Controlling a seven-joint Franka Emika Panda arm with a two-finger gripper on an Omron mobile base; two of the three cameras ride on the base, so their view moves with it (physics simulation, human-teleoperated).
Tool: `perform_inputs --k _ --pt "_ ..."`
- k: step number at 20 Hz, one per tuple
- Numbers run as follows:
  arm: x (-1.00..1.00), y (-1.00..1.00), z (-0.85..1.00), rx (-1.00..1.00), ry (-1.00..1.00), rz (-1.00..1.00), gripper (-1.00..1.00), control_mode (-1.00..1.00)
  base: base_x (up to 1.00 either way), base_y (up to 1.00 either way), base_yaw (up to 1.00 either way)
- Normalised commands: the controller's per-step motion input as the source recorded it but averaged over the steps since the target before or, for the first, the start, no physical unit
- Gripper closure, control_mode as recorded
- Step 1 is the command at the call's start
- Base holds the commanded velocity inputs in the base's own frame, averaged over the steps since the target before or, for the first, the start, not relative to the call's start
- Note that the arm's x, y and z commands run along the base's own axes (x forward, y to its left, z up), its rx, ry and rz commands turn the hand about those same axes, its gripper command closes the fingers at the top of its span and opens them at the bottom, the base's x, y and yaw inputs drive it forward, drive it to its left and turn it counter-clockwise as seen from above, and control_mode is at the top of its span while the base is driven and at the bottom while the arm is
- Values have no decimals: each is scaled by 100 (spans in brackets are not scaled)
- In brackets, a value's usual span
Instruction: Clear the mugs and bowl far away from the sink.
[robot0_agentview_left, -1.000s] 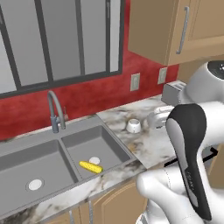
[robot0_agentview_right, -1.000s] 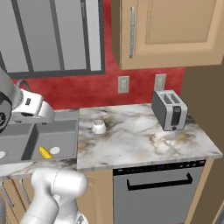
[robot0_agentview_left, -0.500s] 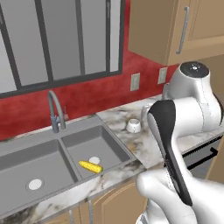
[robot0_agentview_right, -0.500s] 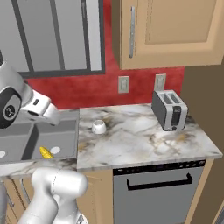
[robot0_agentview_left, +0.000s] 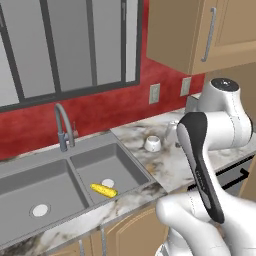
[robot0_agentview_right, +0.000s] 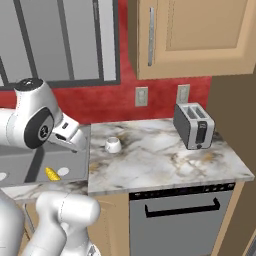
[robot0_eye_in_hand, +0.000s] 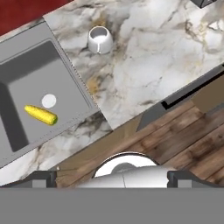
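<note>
From the left base view, the white mug (robot0_agentview_left: 152, 144) sits on the marble counter (robot0_agentview_left: 175, 167), just past the right end of the sink (robot0_agentview_left: 65, 182). The arm bends over the counter's front edge, and the mug lies beyond it, toward the red wall. From the right base view, the hand (robot0_agentview_right: 75, 141) hangs near the seam between sink and counter, and the mug (robot0_agentview_right: 113, 145) is near it, a little out to the side, toward the toaster (robot0_agentview_right: 193, 126). I cannot tell if the hand is open or closed there, but it holds nothing. From the hand view, the mug (robot0_eye_in_hand: 100, 40) is far up ahead of the finger tips (robot0_eye_in_hand: 40, 179), standing upright with its mouth up. A yellow corn cob (robot0_eye_in_hand: 40, 114) lies in the sink basin off to one side. I think the hand must reach forward and down to get the mug.
</note>
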Motion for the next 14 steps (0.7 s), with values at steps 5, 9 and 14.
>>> perform_inputs --k 5,9,14 --pt "39 -6 -38 3 10 0 -100 -100 0 0 0" --pt "39 0 -32 0 8 0 -100 -100 0 0 0" --pt "35 -1 -34 1 5 0 -100 -100 0 0 0"
